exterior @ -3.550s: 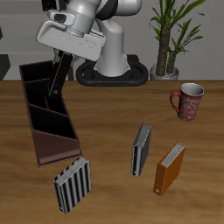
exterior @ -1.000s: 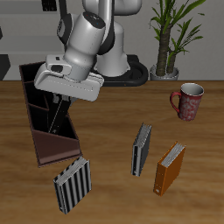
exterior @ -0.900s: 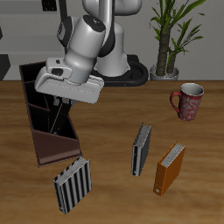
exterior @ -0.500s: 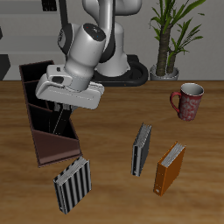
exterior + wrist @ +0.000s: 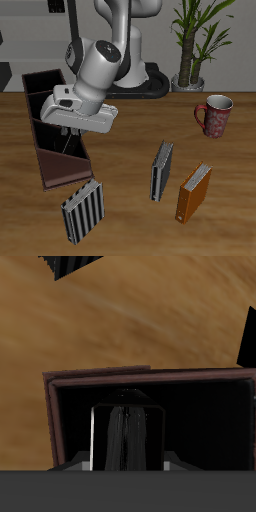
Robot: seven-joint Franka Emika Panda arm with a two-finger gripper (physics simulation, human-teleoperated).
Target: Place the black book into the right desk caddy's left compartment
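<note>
The caddy (image 5: 62, 172) lies long-ways along one side edge of the desk, running from back towards front. It is a narrow box, maroon outside and matt black inside, with thin dividers. The gripper (image 5: 71, 129) hangs low over it, its fingers closed on the book (image 5: 125, 432). This slim black slab with pale edges stands nearly upright, long axis down into a section, with dark space on either side. Bare wood grain lies beyond the section's maroon wall.
</note>
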